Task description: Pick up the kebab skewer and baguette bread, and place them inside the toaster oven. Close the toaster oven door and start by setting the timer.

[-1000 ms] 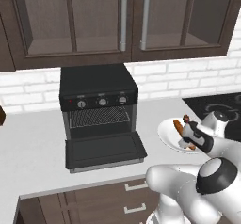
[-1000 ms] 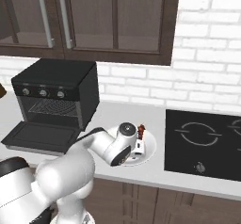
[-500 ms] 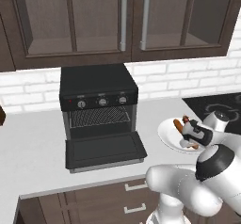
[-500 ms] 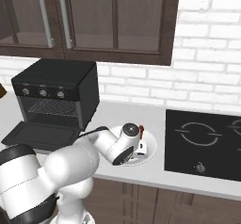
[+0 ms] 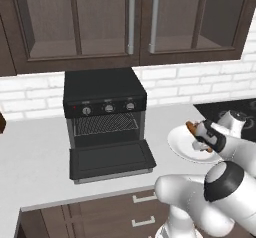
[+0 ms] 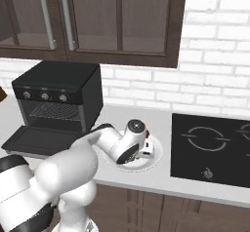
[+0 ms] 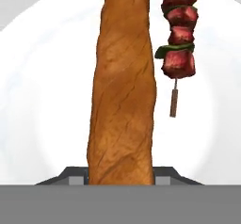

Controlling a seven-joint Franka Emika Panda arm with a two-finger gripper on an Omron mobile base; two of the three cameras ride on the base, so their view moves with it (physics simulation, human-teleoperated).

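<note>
The baguette bread (image 7: 122, 96) is held just above a white plate (image 7: 42, 100), with the kebab skewer (image 7: 179, 30) close beside it. My gripper (image 7: 120, 178) is down over the plate (image 5: 179, 147) and closed on the bread. One fingertip (image 7: 73, 176) stands on each side of the loaf's near end. In the left base view the bread's orange end (image 5: 190, 127) sticks out past the hand (image 5: 200, 136). The black toaster oven (image 5: 102, 89) stands to the left, its door (image 5: 111, 159) dropped flat and its wire rack (image 5: 106, 123) bare.
A black cooktop (image 6: 210, 148) lies right of the plate (image 6: 152, 157). Dark wall cabinets (image 5: 130, 22) hang above the oven, with white brick wall behind. The counter's front edge runs just below the open door (image 6: 29, 139).
My hand has risen a little from the plate, with the bread. The oven and door have not moved.
</note>
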